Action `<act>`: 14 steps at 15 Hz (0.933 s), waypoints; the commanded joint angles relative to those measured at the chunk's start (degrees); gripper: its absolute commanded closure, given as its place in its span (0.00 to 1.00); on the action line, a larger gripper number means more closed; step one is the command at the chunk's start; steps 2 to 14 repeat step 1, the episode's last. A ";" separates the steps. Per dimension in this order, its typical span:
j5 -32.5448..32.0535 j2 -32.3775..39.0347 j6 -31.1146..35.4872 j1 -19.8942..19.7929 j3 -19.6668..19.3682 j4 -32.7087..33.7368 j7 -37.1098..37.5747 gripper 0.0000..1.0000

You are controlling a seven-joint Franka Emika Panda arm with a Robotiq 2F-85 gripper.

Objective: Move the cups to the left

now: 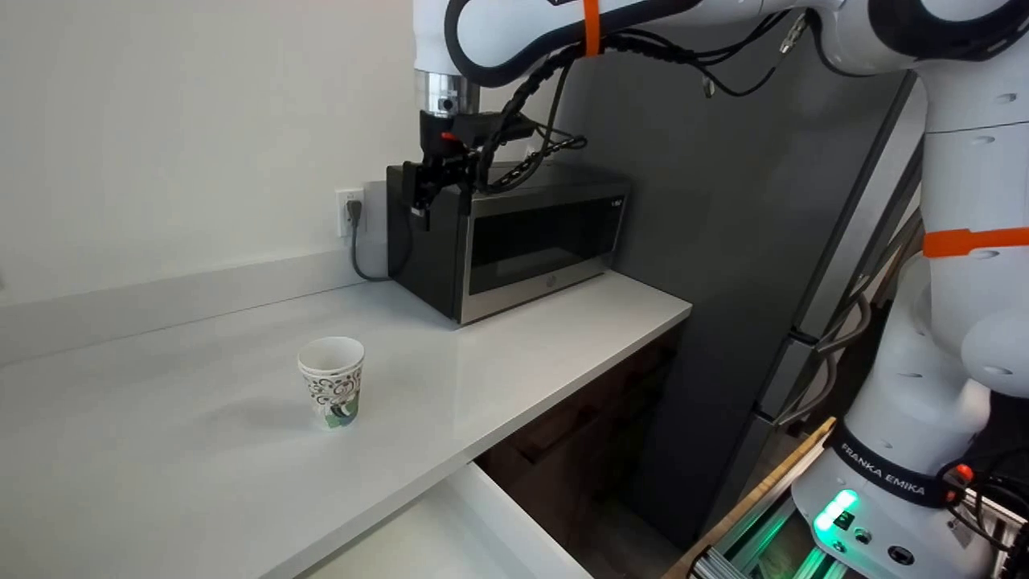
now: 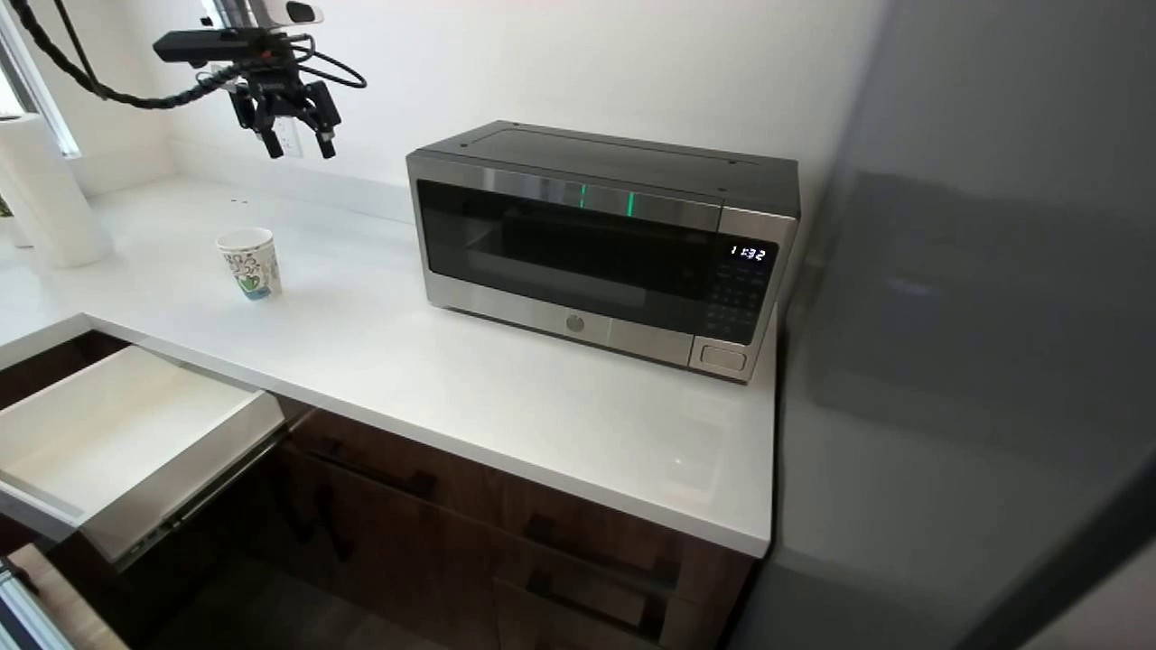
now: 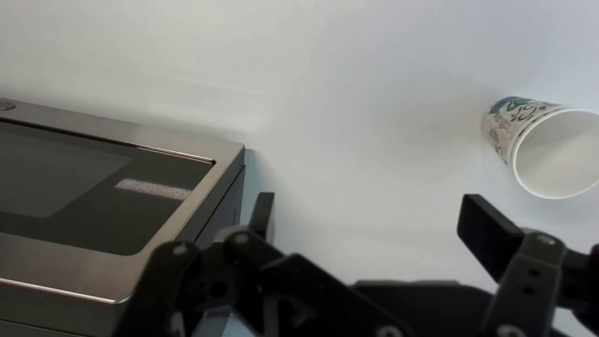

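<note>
The white tapered paper cup (image 1: 334, 390) stands upright on the counter, left of the microwave. It has dark swirls and a green and blue logo. A double line at its rim in an exterior view suggests stacked cups, but I cannot tell for sure. The cup also shows in an exterior view (image 2: 251, 266) and at the right of the wrist view (image 3: 517, 119), mouth towards the camera. My gripper (image 1: 442, 207) is open and empty, high above the counter near the microwave's left end. It also shows in an exterior view (image 2: 301, 150) and the wrist view (image 3: 369, 213), apart from the cup.
The microwave (image 2: 578, 262) stands against the wall beside a dark fridge (image 1: 723, 201). An open drawer (image 2: 135, 433) sticks out below the counter (image 1: 201, 450). A paper towel roll (image 2: 50, 194) stands at the counter's far left. A wall outlet with plug (image 1: 350, 211) sits beside the microwave.
</note>
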 commanded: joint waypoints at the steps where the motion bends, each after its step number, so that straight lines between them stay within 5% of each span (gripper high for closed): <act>1: -0.27 0.05 -0.35 -0.56 0.76 0.22 0.22 0.00; 14: -0.27 0.05 -0.35 -0.56 0.76 0.22 0.22 0.00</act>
